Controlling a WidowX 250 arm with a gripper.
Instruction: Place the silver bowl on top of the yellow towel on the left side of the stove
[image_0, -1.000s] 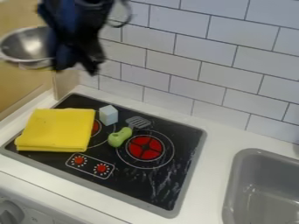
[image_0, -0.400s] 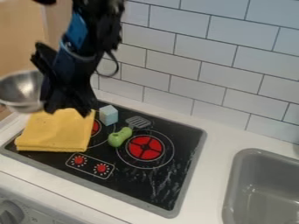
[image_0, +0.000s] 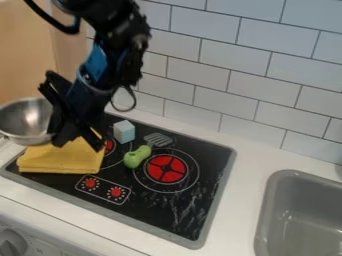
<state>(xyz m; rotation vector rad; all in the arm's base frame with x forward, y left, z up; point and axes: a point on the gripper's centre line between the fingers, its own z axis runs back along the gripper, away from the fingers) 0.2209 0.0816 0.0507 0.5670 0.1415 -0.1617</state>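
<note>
The black gripper (image_0: 55, 134) hangs over the left part of the stove, shut on the right rim of the silver bowl (image_0: 25, 121). That bowl is tilted, at the left edge of the view, above the back left part of the yellow towel (image_0: 61, 160). The towel lies folded on the left side of the black stove (image_0: 160, 212), its back portion hidden behind the bowl and gripper.
On the stove, right of the towel, are a pale blue block (image_0: 124, 132) and a green-handled spatula (image_0: 137, 156). A grey sink (image_0: 267, 210) is at the right. The tiled wall (image_0: 247, 80) rises behind the counter.
The arm has come down with the bowl from the upper left, lowering it toward the towel. Towel, block and spatula have stayed in place.
</note>
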